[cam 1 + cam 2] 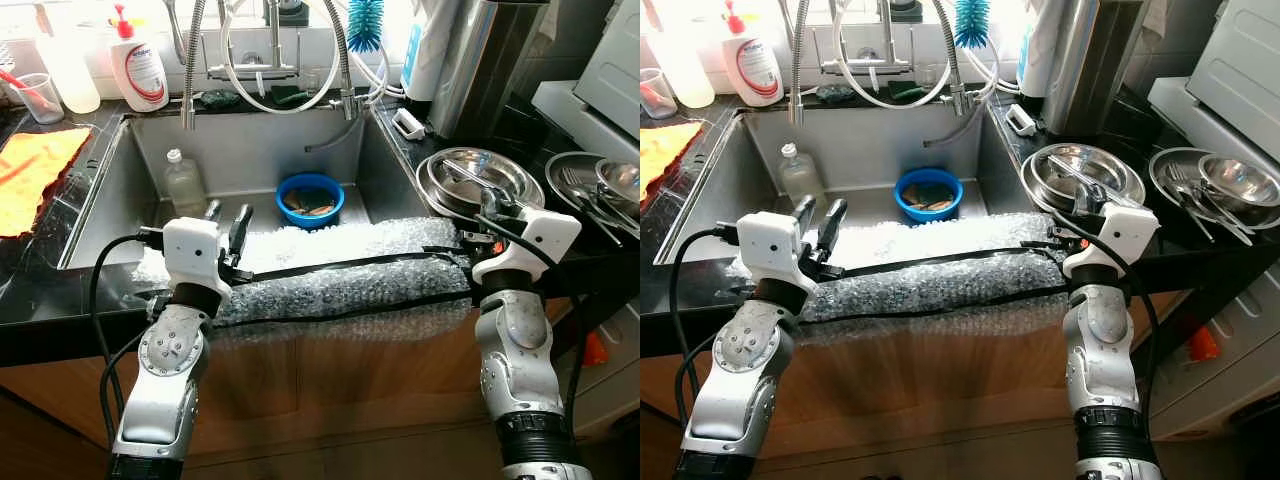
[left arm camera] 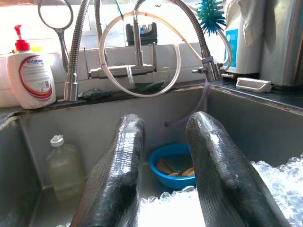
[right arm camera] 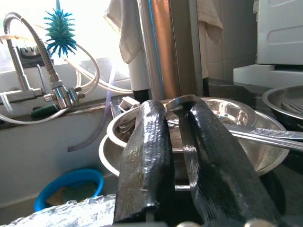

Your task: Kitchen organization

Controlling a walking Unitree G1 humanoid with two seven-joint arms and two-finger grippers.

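**Both arms raised over the sink's front edge**

The robot stands at a steel sink set into a dark counter. A sheet of bubble wrap lies along the sink's front edge, held by two black straps running across it.

Left gripper: raised over the left end of the bubble wrap, fingers pointing toward the back of the sink. The two fingers stand apart with a clear gap and hold nothing. In the left wrist view the fingers frame a blue bowl resting on the sink floor near the back wall; the bowl holds what look like sponges.

Right gripper: raised at the right end of the bubble wrap, next to a stack of steel bowls on the counter right of the sink. Its fingers are nearly together, with only a narrow slit between them and nothing clamped.

Other items:
- A clear bottle stands upright in the sink's left rear corner.
- A soap pump bottle stands on the ledge behind the sink, left of the tap and its coiled hoses.
- A blue brush hangs right of the tap.
- An orange cloth lies on the counter to the left.
- A second set of steel dishes with cutlery sits at the far right.
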